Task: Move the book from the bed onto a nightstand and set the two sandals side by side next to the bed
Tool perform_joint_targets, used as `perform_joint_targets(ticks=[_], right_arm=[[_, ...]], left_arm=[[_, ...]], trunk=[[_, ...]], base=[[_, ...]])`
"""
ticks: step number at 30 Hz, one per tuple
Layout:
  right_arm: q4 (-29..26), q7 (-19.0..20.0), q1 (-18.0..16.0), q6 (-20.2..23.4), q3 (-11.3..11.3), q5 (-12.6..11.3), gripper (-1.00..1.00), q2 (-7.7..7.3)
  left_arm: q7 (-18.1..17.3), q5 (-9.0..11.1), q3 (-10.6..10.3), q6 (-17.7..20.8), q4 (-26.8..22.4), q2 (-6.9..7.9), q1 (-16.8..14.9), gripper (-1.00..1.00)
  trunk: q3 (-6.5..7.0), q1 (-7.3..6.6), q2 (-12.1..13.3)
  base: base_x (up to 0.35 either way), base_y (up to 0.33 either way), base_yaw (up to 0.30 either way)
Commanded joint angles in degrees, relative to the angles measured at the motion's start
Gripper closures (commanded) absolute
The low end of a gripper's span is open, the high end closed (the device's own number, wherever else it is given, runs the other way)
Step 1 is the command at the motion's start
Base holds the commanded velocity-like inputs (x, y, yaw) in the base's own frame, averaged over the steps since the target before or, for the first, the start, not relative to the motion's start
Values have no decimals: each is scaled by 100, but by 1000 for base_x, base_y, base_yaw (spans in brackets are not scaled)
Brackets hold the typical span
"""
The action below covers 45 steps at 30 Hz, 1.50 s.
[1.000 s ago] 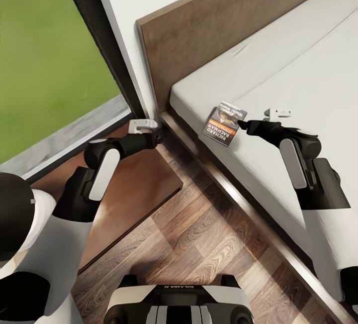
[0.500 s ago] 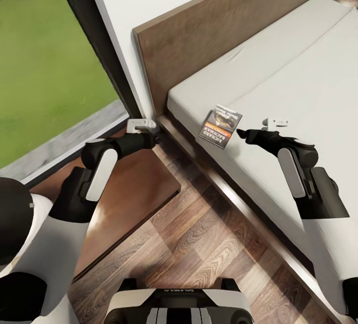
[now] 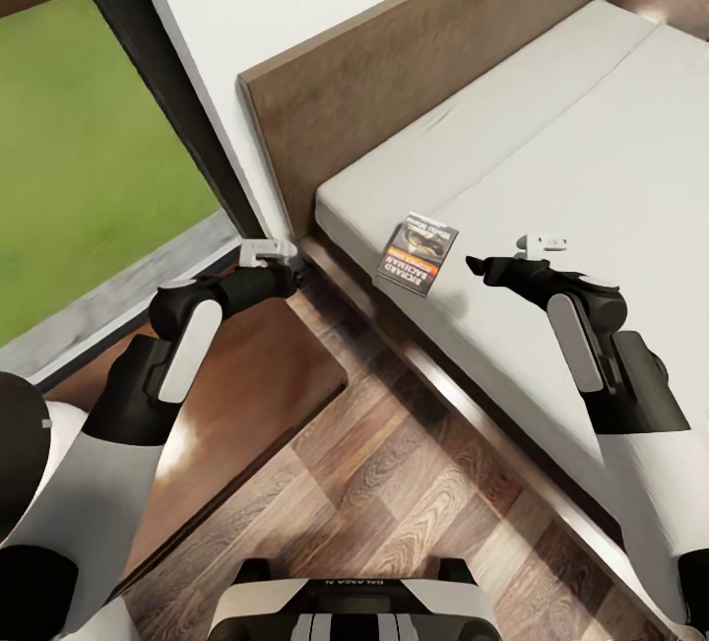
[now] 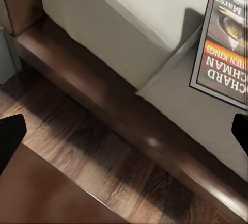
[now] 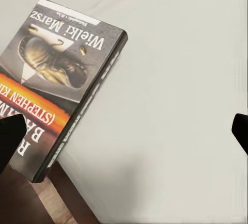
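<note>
right gripper backed off, parted, book just beside

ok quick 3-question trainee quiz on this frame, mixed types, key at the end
1. True or false: the book lies flat on the bed, near the edge by the floor.
2. Which gripper is nearer the book? A) left gripper B) right gripper C) both touch it
3. Fill in: the left gripper hovers over the ____, beside the headboard.

Key
1. True; its corner pokes slightly past the mattress edge in the right wrist view.
2. B; it is open, apart from the book and holds nothing.
3. Bed frame.
</note>
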Motion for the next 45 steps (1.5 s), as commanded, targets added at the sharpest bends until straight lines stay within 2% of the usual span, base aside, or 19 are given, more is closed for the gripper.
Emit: perform_joint_targets(ticks=[1,4,5,7,10,12,14,27,32,40,45], right_arm=[[-4,-28,-4,18,60,-29,-100,-4],[-3,-32,-3,13,213,-27,-100,-4],[-2,-29,-5,-4,348,-24,-100,-4],[-2,-31,-4,-32,424,-22,-100,-4],[-1,-28,-3,-100,526,-21,-100,-4],[-1,-25,-3,-166,606,-20,-100,-4],[3,-21,-3,-178,626,-20,-100,-4],[22,-28,-3,-190,641,-20,-100,-4],[52,-37,-3,-197,653,-15,-100,1],[76,-105,-3,-249,1028,20,-100,63],[81,-112,-3,-258,1115,30,-100,86]], left_arm=[[13,20,-6,13,-6,16,31,-100],[13,24,-6,-7,8,33,157,-100],[13,23,-6,-35,30,39,275,-100],[13,23,-8,-99,39,41,354,-100],[9,23,-12,-339,51,44,481,-100],[7,22,-15,-642,163,45,597,-100],[9,22,-15,-711,250,43,631,-100],[12,14,-18,-783,328,47,730,-100],[16,-72,-24,-782,338,63,736,-100],[6,-213,-16,-776,338,68,737,-100],[2,-221,-15,-780,335,61,737,-100]], trunk=[[7,0,-2],[34,0,-2],[43,0,-2],[61,0,-2],[88,0,-2],[105,0,-2],[123,0,-2],[237,0,-2],[255,0,-2],[259,0,-2],[276,0,-2]], base=[[0,0,-155],[0,0,-156],[0,0,-157],[0,0,-157],[0,0,-160],[0,0,-165],[0,0,-169],[0,0,-150],[0,0,-23],[0,0,91],[0,0,187]])
